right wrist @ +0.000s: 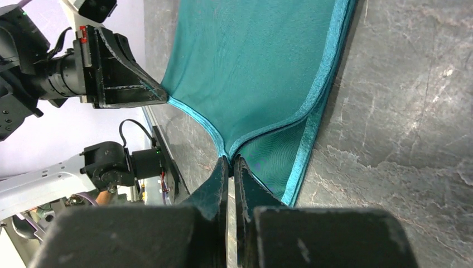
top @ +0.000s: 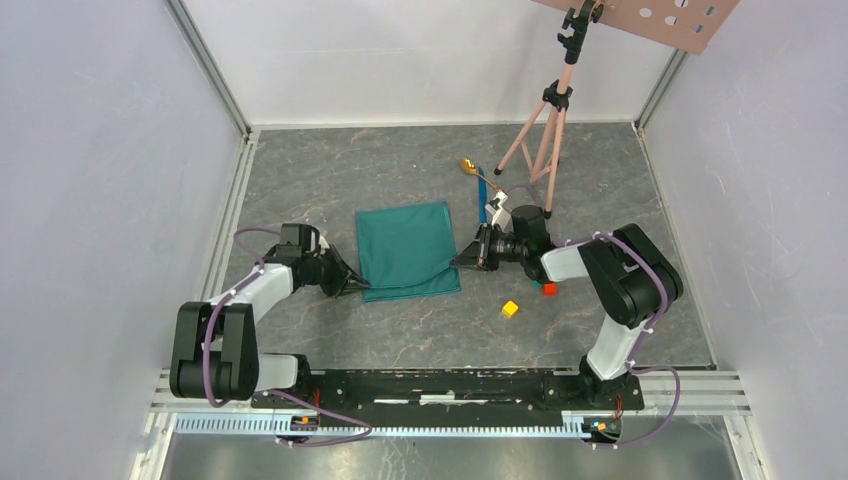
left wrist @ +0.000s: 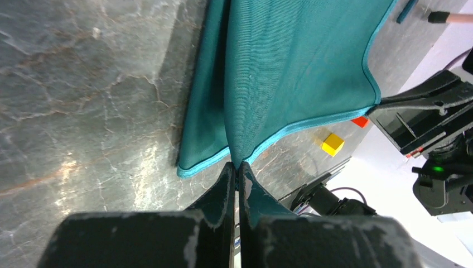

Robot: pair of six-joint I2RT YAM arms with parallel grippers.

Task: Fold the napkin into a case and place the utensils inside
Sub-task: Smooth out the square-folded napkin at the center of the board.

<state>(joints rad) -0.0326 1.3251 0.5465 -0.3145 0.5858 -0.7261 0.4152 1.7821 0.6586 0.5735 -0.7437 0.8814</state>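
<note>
The teal-green napkin (top: 408,250) lies in the middle of the table, a lower layer flat under a raised upper layer. My left gripper (top: 358,287) is shut on its near left corner (left wrist: 237,159), and my right gripper (top: 458,261) is shut on its near right corner (right wrist: 230,153). The cloth (left wrist: 290,61) stretches taut between the two grips, and its near edge (right wrist: 201,120) sags a little. Beyond the right arm lie the utensils: a gold spoon (top: 468,167) and a blue stick (top: 487,188), side by side.
A yellow cube (top: 510,309) and a red cube (top: 549,289) sit right of the napkin, near the right arm. A pink tripod (top: 540,135) stands at the back right. White walls close in three sides.
</note>
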